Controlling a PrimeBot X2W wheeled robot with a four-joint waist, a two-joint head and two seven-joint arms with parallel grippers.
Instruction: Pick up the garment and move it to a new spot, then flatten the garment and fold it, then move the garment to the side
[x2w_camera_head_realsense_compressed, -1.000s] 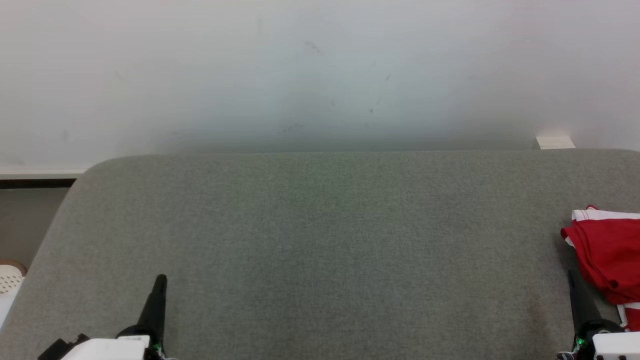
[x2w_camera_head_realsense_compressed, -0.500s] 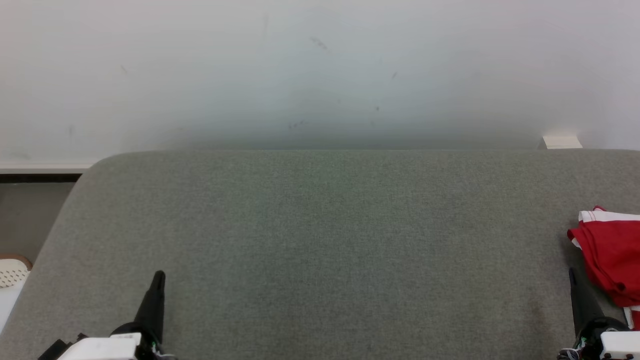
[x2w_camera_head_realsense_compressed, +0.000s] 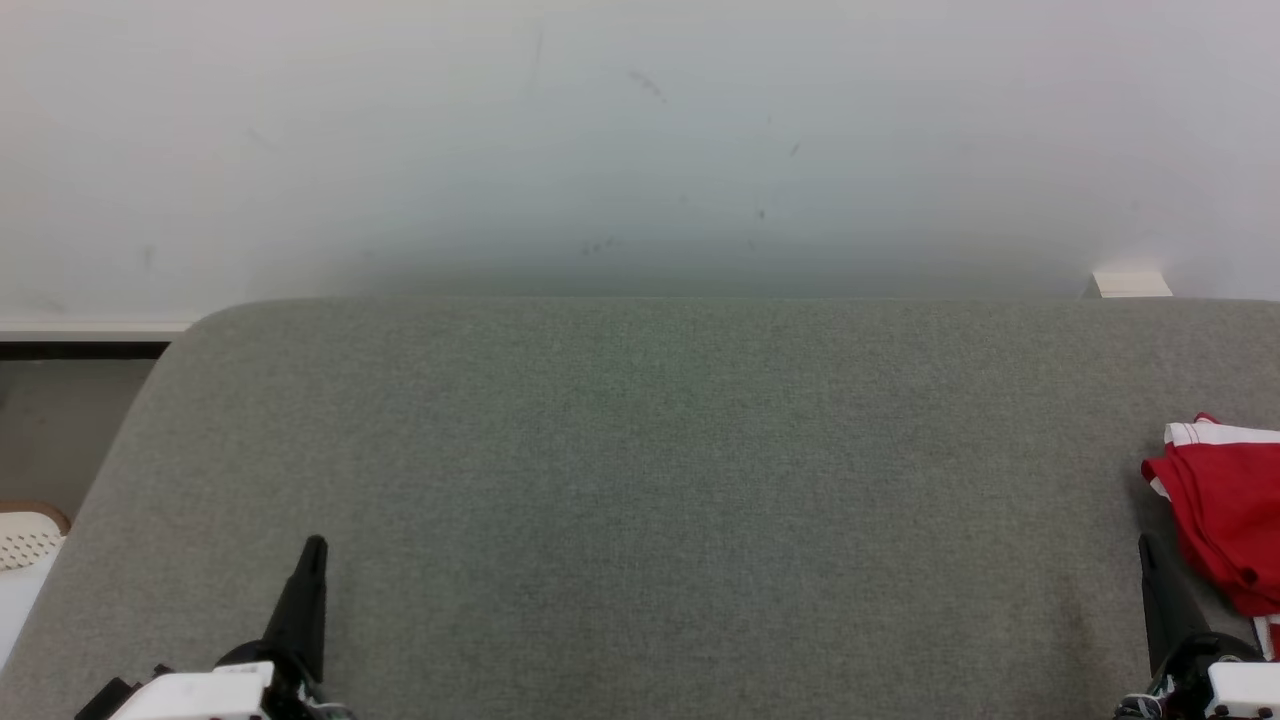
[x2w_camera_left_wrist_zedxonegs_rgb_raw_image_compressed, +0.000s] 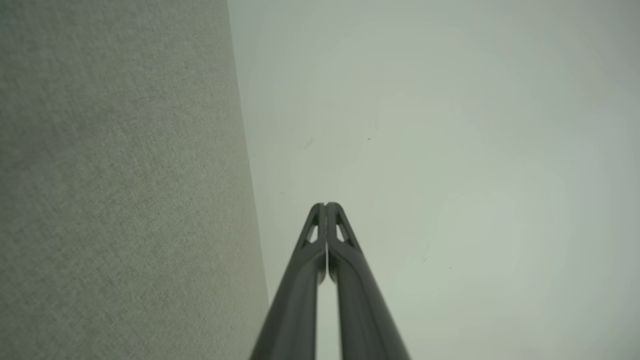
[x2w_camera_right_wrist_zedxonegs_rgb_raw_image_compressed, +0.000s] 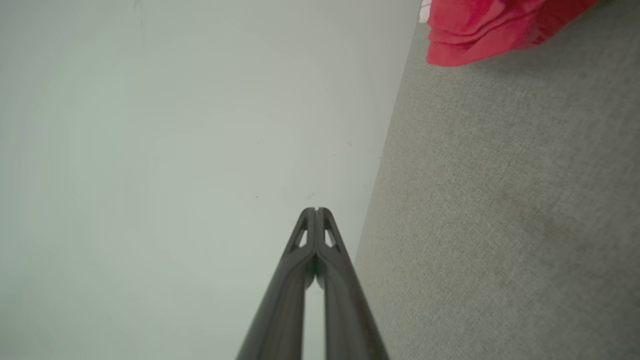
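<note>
A red garment (x2w_camera_head_realsense_compressed: 1222, 515) with white trim lies folded at the right edge of the grey fabric surface (x2w_camera_head_realsense_compressed: 650, 480), partly cut off by the head view's border. It also appears in the right wrist view as a red stack (x2w_camera_right_wrist_zedxonegs_rgb_raw_image_compressed: 490, 27) at the top. My right gripper (x2w_camera_head_realsense_compressed: 1147, 545) sits at the lower right, shut and holding nothing, just left of the garment. In its own wrist view the right gripper (x2w_camera_right_wrist_zedxonegs_rgb_raw_image_compressed: 316, 210) has its fingertips pressed together. My left gripper (x2w_camera_head_realsense_compressed: 314, 545) rests shut at the lower left, far from the garment, with its tips (x2w_camera_left_wrist_zedxonegs_rgb_raw_image_compressed: 325, 205) touching.
A pale wall (x2w_camera_head_realsense_compressed: 640, 140) rises behind the grey surface. A small white block (x2w_camera_head_realsense_compressed: 1130, 284) sits at the far right back edge. Off the left edge stand a dark baseboard strip (x2w_camera_head_realsense_compressed: 80, 350) and a white perforated object (x2w_camera_head_realsense_compressed: 25, 540).
The whole head view has drifted slightly, so the garment sits further right and lower; the camera moved. Both grippers stay shut and in place.
</note>
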